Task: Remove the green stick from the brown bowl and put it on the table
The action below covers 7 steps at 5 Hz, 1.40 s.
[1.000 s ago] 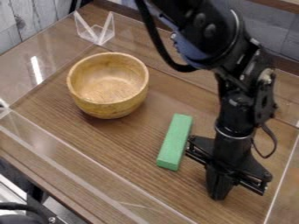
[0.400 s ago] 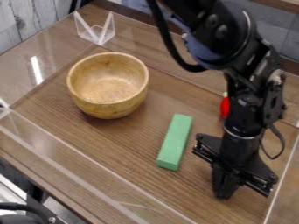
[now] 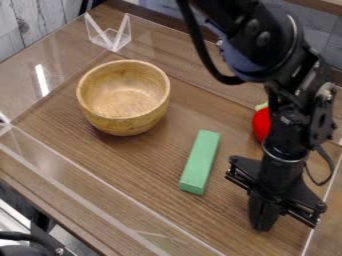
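Flat mint green stick [image 3: 201,161] on wood-grain table [image 3: 120,160], round grainy brown bowl [image 3: 124,96], end effector [image 3: 267,222] together, empty

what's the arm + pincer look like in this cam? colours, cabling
All black. The arm has bulky rounded segments with a black cable looping alongside. The pincer is a narrow black unit with a wider cross-bracket above its fingers. No markings legible.

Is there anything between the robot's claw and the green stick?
Nothing visible. The gripper is shut, pointing down at the table, with only bare wood between it and the green stick. The stick already lies flat on the table, outside the brown bowl.
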Each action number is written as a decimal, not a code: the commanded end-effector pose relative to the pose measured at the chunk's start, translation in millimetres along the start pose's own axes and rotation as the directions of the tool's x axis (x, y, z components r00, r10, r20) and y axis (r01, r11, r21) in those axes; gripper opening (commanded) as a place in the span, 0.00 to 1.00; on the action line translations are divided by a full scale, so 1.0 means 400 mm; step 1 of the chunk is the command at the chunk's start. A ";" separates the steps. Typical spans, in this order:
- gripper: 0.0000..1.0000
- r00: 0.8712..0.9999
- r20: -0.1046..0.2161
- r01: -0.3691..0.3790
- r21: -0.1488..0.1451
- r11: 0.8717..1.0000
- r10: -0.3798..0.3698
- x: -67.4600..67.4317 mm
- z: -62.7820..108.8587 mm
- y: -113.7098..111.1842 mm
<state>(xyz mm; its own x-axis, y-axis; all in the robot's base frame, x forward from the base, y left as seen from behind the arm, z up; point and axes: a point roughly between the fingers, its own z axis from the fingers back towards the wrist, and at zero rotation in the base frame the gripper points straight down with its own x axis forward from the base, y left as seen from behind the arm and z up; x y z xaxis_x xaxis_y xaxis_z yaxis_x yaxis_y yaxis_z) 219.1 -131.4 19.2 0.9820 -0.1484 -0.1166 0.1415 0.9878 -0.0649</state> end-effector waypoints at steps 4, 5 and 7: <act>0.00 0.993 0.020 0.114 0.001 0.993 -0.114 -0.016 0.015 -0.027; 1.00 0.987 0.035 0.155 -0.001 0.988 -0.155 0.005 0.066 -0.032; 1.00 0.989 0.135 0.058 -0.004 0.998 -0.057 0.040 0.183 -0.003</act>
<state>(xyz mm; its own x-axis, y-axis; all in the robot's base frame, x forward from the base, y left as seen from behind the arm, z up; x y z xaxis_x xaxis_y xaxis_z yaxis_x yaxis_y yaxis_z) 234.2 -128.6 73.8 0.9795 -0.1982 -0.0371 0.1958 0.9788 -0.0605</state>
